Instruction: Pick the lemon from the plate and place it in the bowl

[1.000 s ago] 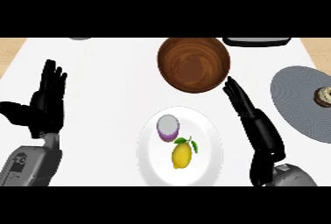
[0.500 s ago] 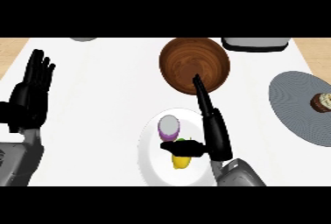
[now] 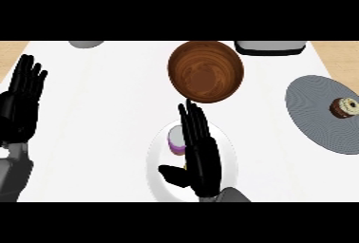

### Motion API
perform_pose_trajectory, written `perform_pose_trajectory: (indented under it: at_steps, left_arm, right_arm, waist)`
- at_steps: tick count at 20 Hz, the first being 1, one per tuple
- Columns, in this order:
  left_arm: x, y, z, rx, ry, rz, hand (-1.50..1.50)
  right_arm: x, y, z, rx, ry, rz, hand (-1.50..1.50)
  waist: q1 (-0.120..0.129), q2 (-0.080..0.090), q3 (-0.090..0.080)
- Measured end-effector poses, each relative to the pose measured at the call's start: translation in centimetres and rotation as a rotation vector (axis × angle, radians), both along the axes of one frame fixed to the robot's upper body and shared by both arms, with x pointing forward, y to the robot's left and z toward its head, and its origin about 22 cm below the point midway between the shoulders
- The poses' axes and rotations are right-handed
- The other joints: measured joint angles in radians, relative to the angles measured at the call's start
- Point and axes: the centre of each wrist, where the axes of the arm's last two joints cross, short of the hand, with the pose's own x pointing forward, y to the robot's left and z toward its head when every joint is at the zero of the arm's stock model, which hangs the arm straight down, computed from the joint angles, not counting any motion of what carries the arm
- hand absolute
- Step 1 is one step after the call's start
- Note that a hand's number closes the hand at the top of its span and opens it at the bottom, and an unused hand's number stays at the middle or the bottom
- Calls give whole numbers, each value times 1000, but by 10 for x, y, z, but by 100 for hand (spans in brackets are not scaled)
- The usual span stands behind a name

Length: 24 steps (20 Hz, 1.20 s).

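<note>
Since half a second ago my right hand [image 3: 200,156] has settled flat over the plate [image 3: 157,156], fingers straight, apparently hiding the lemon; nothing grasped yet.

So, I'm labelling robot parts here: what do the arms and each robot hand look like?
Both match: the left robot hand and the right robot hand are glossy black, with slim segmented fingers and a thumb. Each sits on a plain grey forearm that enters from the lower edge. No cables, markings or sleeves show.
</note>
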Motion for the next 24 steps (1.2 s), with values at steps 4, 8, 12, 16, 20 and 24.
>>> perform_pose_trajectory:
  at_steps: [4,8,12,16,20,24]
  left_arm:
    - [-4,6,0,2,8,4,0]
    - [-4,10,0,3,8,12,0]
    - [-2,8,3,-1,1,-3,0]
    - [-2,8,4,-1,-1,-12,0]
    - [-3,11,4,-2,-6,-16,0]
    - [-2,9,4,-6,-12,-21,0]
  right_arm:
    - [0,7,16,-124,95,-79,-150]
    - [-8,15,30,-278,260,-120,-150]
    - [-22,23,49,-405,394,-113,-150]
    - [-34,24,66,-480,480,-65,-150]
    - [-40,21,80,-495,528,-35,-150]
    - [-40,16,89,-508,549,-24,-150]
  waist:
    - [-10,-6,0]
    - [-15,-4,0]
    - [-3,3,2]
    - [7,9,4]
    - [13,12,4]
    - [11,15,5]
